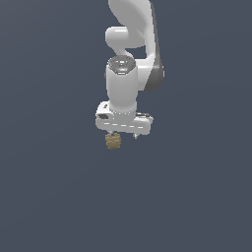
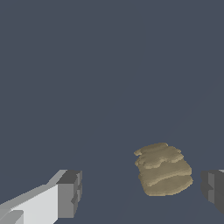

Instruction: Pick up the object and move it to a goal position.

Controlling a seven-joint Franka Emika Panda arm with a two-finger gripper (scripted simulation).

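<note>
The object (image 1: 113, 142) is a small lumpy tan-brown item with a ridged surface. In the exterior view it shows just below the white hand, toward the exterior view's left. My gripper (image 1: 124, 136) points straight down over it and is open. In the wrist view the object (image 2: 164, 170) lies between the two dark fingertips (image 2: 70, 194), much closer to one of them and not touching either. The gripper (image 2: 142, 192) holds nothing. In the exterior view the hand hides most of the fingers.
A plain dark grey-blue surface (image 1: 54, 197) fills both views. The white arm (image 1: 133, 44) rises above the hand at the top of the exterior view. No other objects or edges show.
</note>
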